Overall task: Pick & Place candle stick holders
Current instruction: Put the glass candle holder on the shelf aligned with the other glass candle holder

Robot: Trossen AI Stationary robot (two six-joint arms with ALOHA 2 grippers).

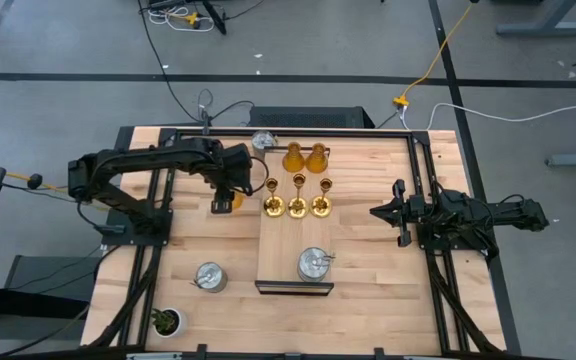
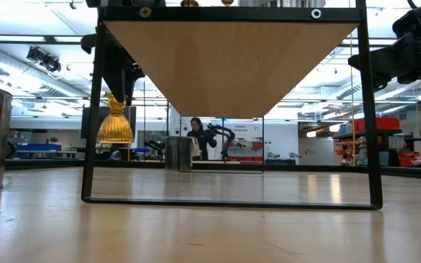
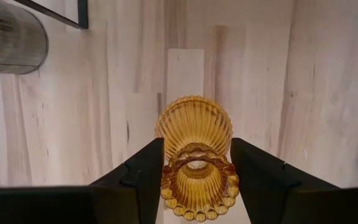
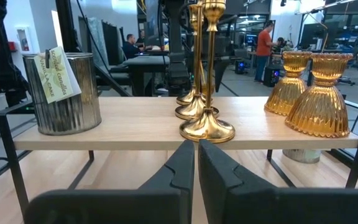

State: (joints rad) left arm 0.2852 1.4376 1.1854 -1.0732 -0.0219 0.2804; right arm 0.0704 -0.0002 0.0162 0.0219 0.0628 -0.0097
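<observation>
I am looking down on a pale wooden table [image 1: 368,290] framed in black rails, standing on a grey floor strewn with cables; the level camera looks under a raised wooden shelf [image 1: 288,235] on thin black legs into a bright workshop where a person [image 2: 196,136] sits far back. On the shelf stand three gold stemmed holders [image 1: 297,196] in a row, two amber bell-shaped holders [image 1: 305,157] behind them near the far edge, and one squat silver holder [image 1: 313,264] toward the near edge. A second silver holder [image 1: 209,277] sits on the bare table left of the shelf, a third [image 1: 263,141] at the far rail, and a small potted plant [image 1: 166,321] at the near left corner. My left gripper [image 3: 197,155] is just left of the shelf, its jaws clamped on the third amber holder [image 3: 194,155], which the level view shows hanging clear of the tabletop. My right gripper [image 4: 196,163] waits right of the shelf, fingers pressed together and empty, facing the gold stems across the shelf edge.
</observation>
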